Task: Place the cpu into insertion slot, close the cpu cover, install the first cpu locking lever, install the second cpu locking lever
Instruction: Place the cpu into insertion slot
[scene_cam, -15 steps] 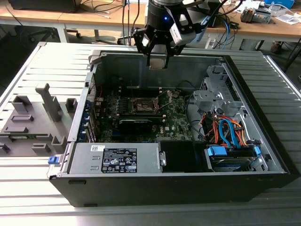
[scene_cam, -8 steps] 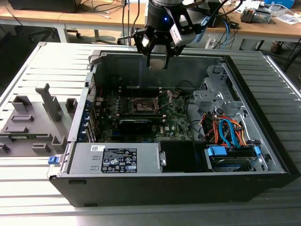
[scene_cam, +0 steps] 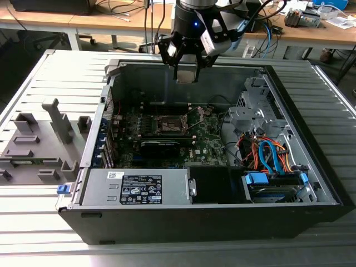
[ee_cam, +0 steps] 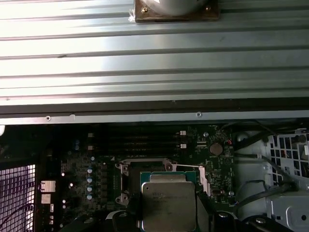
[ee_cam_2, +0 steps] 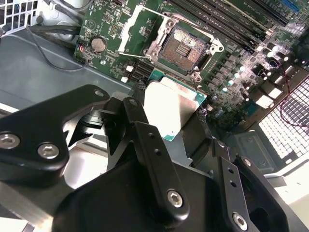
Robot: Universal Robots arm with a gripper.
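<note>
The exterior view looks down from above and in front onto the whole open black metal computer case [scene_cam: 167, 219], which lies on the ribbed grey desk [scene_cam: 33, 222], with the black gripper [scene_cam: 186, 77] over its far wall. Both wrist views look past the small silver-grey square cpu [ee_cam: 169, 203] [ee_cam_2: 174, 108] at the green motherboard [ee_cam: 87, 164] [ee_cam_2: 108, 21]. The second wrist view sits much nearer, facing the square dark insertion slot [ee_cam_2: 185, 48]. Both wrist views share the round silver coin cell [ee_cam: 216, 148] [ee_cam_2: 99, 44].

Ribbed grey metal table [scene_cam: 39, 225], slats running across the exterior view left to right. Open black PC case [scene_cam: 167, 219] sits flat on it, approx. mid-table. Grey plastic fixture blocks [scene_cam: 39, 147] lie on it at the exterior view's left, next to the case.
</note>
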